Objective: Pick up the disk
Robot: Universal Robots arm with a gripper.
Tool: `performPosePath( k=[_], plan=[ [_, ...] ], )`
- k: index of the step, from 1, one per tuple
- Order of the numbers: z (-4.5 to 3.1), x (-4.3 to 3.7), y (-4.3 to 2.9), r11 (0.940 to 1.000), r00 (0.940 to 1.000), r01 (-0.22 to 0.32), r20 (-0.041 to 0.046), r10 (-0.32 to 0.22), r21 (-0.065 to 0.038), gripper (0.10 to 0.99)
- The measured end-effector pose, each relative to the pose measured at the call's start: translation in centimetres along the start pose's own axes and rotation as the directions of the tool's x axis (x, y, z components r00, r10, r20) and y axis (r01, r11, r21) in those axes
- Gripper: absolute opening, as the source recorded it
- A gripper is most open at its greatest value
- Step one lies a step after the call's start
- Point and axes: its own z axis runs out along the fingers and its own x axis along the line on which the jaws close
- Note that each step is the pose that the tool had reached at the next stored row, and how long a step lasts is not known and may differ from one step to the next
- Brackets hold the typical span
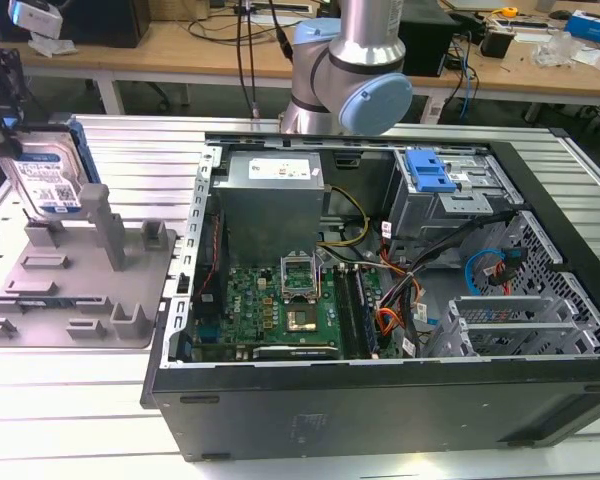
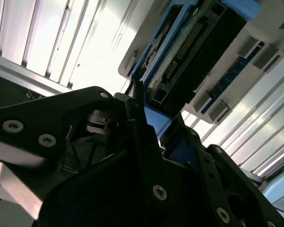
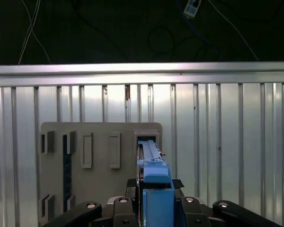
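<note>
Arm is showing at 12 o'clock in the exterior view, elbow joint with its blue cap sitting just behind the open PC case, the rest reaching out toward the exterior view's left. Gripper is sitting at roughly 10 o'clock of the frame, dark body over the top edge of the disk. Disk is standing upright on edge, label facing the camera, blue side rail running along its edge, over the back corner of the grey fixture; can't tell whether its lower edge is touching the fixture or hanging just clear. In the first wrist view the gripper is looking straight down, black fingers sitting tight against both faces of the disk, so it's clamping on the disk, with the fixture lying below on the ribbed metal table. In the second wrist view the fingers are pressing against the blue rail end of the disk, connector edge showing. Relative to the gripper, the disk is sitting directly between the pads, hanging at 6 o'clock from it
</note>
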Motion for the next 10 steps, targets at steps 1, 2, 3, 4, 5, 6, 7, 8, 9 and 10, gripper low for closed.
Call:
performPosePath(
  k=[1,2,3,4,5,6,7,8,9,10],
  plan=[
    [-0.35,0.0,0.0,1.0,1.0,0.0,0.0,0.0,0.0,0.369],
    [-0.65,0.0,0.0,1.0,1.0,0.001,0.0,-0.001,0.0,0.369],
    [-0.98,0.0,0.0,1.0,1.0,0.001,0.0001,-0.001,0.0,0.369],
    [-1.52,0.0,0.0,1.0,1.0,0.001,0.0,-0.001,0.0,0.369],
    [-2.21,0.01,0.0,1.0,1.0,0.002,0.0,-0.002,0.0,0.369],
    [-2.89,0.01,0.0,1.0,1.0,0.002,0.0,-0.002,0.0,0.369],
    [-3.81,0.01,0.0,1.0,1.0,0.003,0.0,-0.003,0.0,0.369],
    [-4.35,0.01,0.0,1.0,1.0,0.003,0.0,-0.003,0.0,0.369],
    [-4.81,0.01,0.0,1.0,1.0,0.004,0.0,-0.004,0.0,0.369],
    [-5.6,0.02,0.0,1.0,1.0,0.004,0.0,-0.004,0.0,0.369]
  ],
)
